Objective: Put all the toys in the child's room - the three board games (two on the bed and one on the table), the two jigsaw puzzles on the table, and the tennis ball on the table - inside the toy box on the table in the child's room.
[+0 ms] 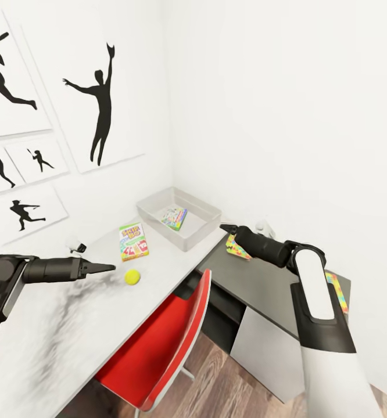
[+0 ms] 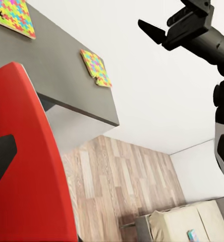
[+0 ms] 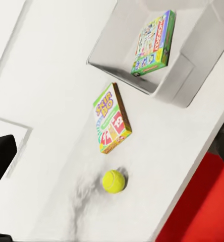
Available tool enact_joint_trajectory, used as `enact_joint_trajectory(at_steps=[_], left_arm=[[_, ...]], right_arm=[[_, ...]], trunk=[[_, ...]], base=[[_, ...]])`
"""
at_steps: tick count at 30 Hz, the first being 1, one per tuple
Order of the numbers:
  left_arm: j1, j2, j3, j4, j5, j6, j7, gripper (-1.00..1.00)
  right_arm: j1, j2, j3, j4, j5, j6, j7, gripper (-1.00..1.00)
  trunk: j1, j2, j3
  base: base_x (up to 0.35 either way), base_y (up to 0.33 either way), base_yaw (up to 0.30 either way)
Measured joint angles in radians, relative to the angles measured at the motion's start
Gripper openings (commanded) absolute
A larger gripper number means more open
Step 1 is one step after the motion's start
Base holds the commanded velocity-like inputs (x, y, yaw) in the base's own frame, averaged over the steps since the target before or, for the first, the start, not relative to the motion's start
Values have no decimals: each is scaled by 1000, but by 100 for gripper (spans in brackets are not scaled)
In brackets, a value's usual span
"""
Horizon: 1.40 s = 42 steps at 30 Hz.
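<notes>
My left gripper (image 1: 103, 267) hovered spread and empty in the air, away from the tennis ball (image 1: 132, 276) and a board game (image 1: 133, 241) outside the toy box (image 1: 153, 210). Right gripper (image 2: 160, 27) was spread too. Risk: a nudge could roll the ball off the table (image 1: 54, 331).

Red chair back (image 2: 29, 166) close beside the claw, dark grey table (image 2: 61, 75) beyond it carrying two jigsaw puzzles (image 2: 13, 17) (image 2: 96, 68), right gripper (image 2: 165, 31) farther out with jaws parted, wood-plank floor (image 2: 122, 186), beige bed (image 2: 192, 222) far off.
</notes>
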Motion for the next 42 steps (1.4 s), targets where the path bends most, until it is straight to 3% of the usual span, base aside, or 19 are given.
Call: enact_joint_trajectory(at_steps=[10, 18, 30, 42], left_arm=[[39, 0, 0, 0, 0, -16, 0, 100], [87, 1, 3, 1, 0, -52, 0, 100], [146, 0, 78, 1, 1, -86, 0, 100], [179, -1, 92, 1, -3, -99, 0, 100]], right_arm=[[61, -7, -21, -10, 0, 2, 27, 100], [176, -8, -32, -11, 3, -15, 106, 100], [263, -10, -50, -10, 13, -88, 204, 100], [336, -20, -52, -11, 12, -158, 224, 100]], trunk=[[0, 0, 17], [0, 0, 30], [0, 0, 50], [0, 0, 67]], base=[[0, 0, 0], [0, 0, 0], [0, 0, 51], [0, 0, 102]])
